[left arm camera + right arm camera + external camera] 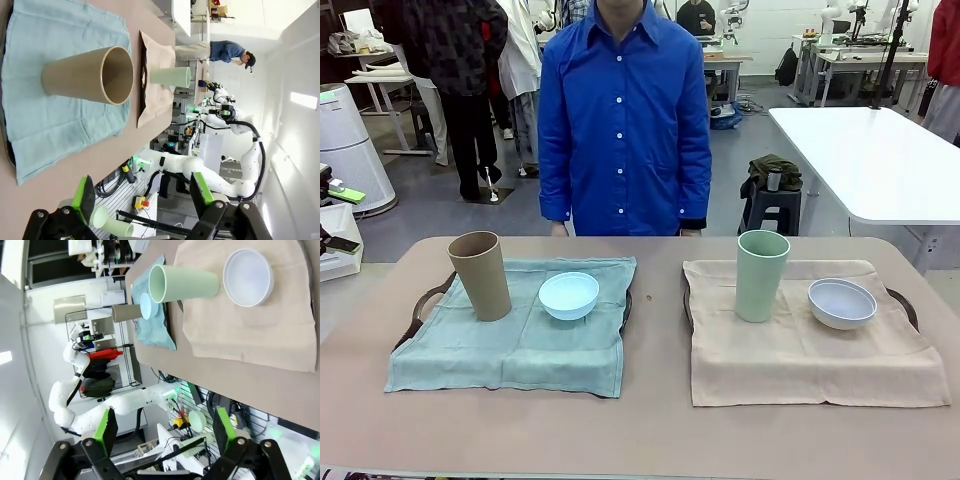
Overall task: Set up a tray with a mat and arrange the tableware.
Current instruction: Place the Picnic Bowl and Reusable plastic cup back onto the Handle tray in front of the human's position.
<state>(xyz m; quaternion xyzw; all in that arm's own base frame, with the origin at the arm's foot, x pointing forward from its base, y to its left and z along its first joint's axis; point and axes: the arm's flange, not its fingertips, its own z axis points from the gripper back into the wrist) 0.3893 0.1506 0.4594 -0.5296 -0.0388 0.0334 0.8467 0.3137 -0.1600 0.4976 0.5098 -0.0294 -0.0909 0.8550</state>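
Desk (650, 430): a tan surface carried two trays side by side, each draped with a cloth mat; a person in a blue shirt (625, 120) stood at its far side.
Left tray (420, 305): dark, with a handle showing at its left end, mostly covered by a pale teal mat (510, 350).
Tan-brown cup (480, 275): stood upright on the teal mat, toward its back left corner.
Light blue bowl (568, 295): sat on the teal mat just right of the tan-brown cup, not touching it.
Right tray (908, 305): dark, its handle showing at the right end, under a beige mat (810, 355).
Pale green cup (761, 275): stood upright on the beige mat, near its back left part.
Whitish bowl (842, 303): rested on the beige mat to the right of the pale green cup, a gap between them.
Left end effector (142, 197): held up at the desk's left side, well apart from the tableware, its green-padded fingers (83, 198) spread wide with nothing between them.
Right end effector (165, 427): likewise back from the desk's edge, fingers (106, 426) spread wide and holding nothing; the pale green cup and whitish bowl lay ahead of it on the beige mat.
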